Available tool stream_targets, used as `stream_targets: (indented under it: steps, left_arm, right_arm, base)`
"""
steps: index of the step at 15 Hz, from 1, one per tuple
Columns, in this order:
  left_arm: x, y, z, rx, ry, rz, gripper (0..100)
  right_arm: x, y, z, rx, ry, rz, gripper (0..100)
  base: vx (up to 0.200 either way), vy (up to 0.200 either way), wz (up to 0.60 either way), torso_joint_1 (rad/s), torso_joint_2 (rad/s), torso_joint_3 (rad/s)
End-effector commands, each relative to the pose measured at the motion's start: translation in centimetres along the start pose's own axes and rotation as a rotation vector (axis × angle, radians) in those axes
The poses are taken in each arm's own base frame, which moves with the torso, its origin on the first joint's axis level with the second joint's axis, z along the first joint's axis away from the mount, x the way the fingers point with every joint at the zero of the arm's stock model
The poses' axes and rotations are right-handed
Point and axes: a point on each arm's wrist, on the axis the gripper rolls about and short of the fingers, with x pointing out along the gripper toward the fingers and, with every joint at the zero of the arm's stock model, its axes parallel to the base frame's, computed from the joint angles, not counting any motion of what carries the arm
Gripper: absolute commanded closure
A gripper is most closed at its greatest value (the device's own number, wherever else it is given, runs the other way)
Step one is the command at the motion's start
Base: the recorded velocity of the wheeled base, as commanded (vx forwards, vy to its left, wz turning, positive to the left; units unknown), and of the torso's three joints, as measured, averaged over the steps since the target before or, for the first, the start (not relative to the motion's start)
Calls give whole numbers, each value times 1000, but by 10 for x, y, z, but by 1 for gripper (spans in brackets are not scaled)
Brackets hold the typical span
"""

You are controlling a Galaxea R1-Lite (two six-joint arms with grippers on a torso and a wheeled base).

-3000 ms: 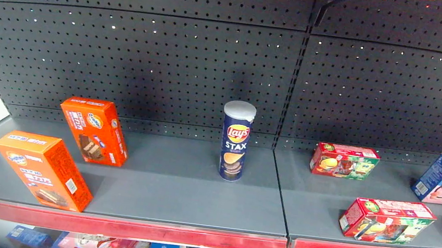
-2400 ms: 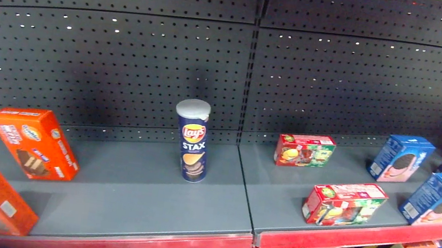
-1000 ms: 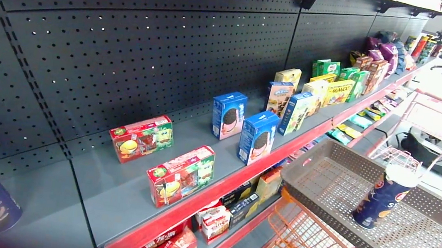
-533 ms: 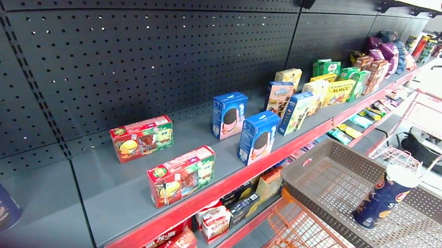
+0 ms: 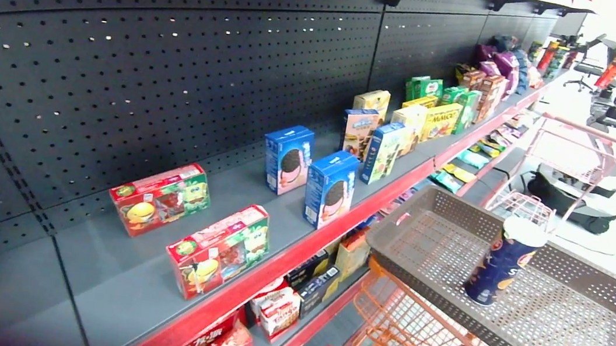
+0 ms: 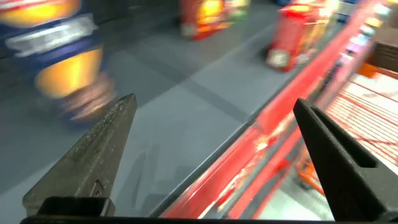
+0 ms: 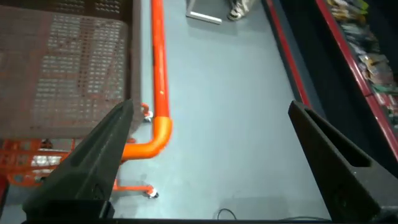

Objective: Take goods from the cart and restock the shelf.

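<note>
Blue can [image 6: 62,62] just beyond left tool [image 6: 214,99]

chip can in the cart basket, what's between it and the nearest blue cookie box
Head view: the basket floor and rim, bare, then the shelf's red front edge.
</note>
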Motion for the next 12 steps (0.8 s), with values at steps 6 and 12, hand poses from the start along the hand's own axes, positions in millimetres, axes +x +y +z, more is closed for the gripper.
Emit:
stream_targets:
  steps: [6,12]
  left_arm:
    - [0,0,0,0,0,3,0]
    - [0,0,0,0,0,1,0]
  right_arm:
    - [4,4,-5,-23,26,48,0]
    - [55,24,13,-49,115,186,0]
  base:
    - [0,0,0,0,0,0]
    - [0,0,0,0,0,0]
